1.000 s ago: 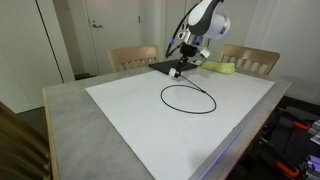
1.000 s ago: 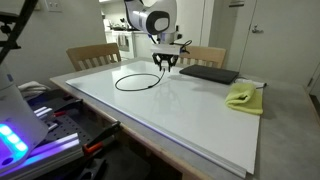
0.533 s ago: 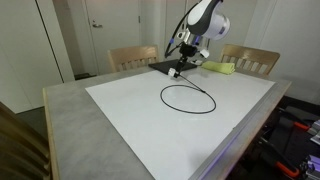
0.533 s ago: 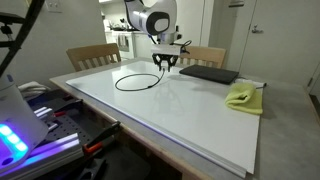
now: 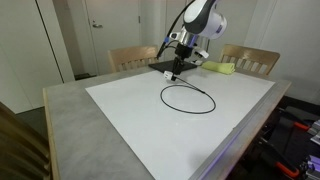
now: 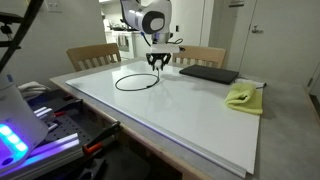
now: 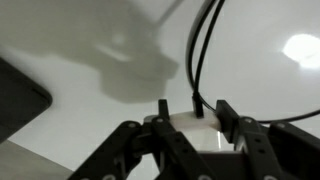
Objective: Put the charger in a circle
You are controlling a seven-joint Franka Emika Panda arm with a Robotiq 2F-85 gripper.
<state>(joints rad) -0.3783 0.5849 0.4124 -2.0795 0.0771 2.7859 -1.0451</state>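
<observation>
The charger point(image 5: 188, 97) is a thin black cable lying in a closed loop on the white sheet, seen in both exterior views point(image 6: 135, 80). My gripper point(image 5: 176, 72) hovers a little above the sheet at the far edge of the loop, jaws pointing down point(image 6: 157, 63). In the wrist view the two fingers point(image 7: 195, 108) stand apart, and the cable's strands point(image 7: 197, 60) run in from the top and end at the white plug held between them. The gripper is partly closed and holds the plug.
A flat black pad point(image 5: 163, 67) point(image 6: 207, 73) lies just behind the gripper. A yellow-green cloth point(image 5: 222, 68) point(image 6: 241, 97) lies beside the pad. The white sheet point(image 5: 150, 120) covers most of the grey table. Wooden chairs point(image 5: 133, 57) stand at the far side.
The arm has shifted slightly sideways from the loop's edge. The cable loop has not moved.
</observation>
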